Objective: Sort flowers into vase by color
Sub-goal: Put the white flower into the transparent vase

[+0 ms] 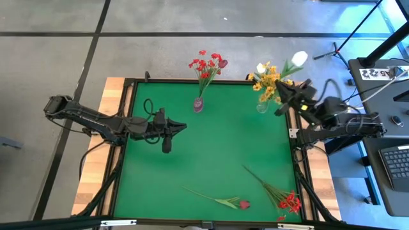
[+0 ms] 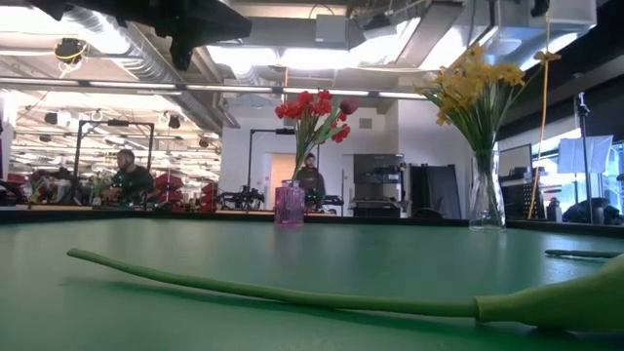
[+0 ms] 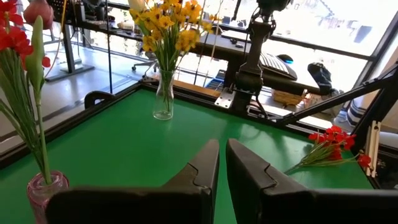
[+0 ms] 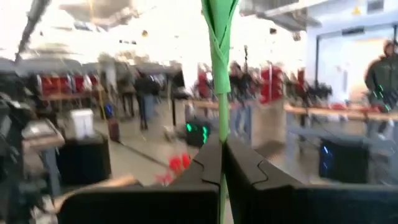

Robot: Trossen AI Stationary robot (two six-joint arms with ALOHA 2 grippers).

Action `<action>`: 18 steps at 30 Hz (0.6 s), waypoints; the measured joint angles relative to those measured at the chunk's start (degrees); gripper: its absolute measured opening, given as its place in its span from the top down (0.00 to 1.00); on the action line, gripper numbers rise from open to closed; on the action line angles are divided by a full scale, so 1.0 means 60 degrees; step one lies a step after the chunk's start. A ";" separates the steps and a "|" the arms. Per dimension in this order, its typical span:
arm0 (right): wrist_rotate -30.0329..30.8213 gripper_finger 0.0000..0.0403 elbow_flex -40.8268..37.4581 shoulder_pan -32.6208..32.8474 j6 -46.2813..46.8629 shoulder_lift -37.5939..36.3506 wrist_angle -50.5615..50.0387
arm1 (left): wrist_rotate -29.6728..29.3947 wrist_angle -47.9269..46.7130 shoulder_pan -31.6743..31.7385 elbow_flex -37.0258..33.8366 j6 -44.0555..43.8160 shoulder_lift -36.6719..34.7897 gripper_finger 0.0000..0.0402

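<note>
A pink vase (image 1: 199,103) with red flowers (image 1: 206,66) stands at the table's far middle. To its right a clear vase (image 1: 262,107) holds yellow flowers (image 1: 270,80). My right gripper (image 1: 287,89) is up beside the clear vase, shut on a flower with a white bud (image 1: 298,59). My left gripper (image 1: 168,132) hovers over the table's left half, shut and empty. A dark red bud flower (image 1: 223,202) and a red cluster (image 1: 284,197) lie flat on the green mat near the near edge. My right gripper pinches the white-bud flower's green stem (image 4: 219,121) between its two fingers, which lie across it. The stem runs on up past the fingertips, and a short piece shows below them. The flower is lifted clear of the table, its bud out beyond the far right corner.
Free green mat (image 1: 217,147) lies between the vases and the flowers at the near edge. The right arm's base (image 3: 249,74) stands at the table's right edge. Desks and people show in the room behind (image 2: 127,175).
</note>
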 joint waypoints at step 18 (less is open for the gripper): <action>0.3324 0.99 0.2056 0.0000 -0.3392 0.0323 0.0722 | 0.0000 -0.0076 0.0007 0.0000 -0.0023 0.0000 0.93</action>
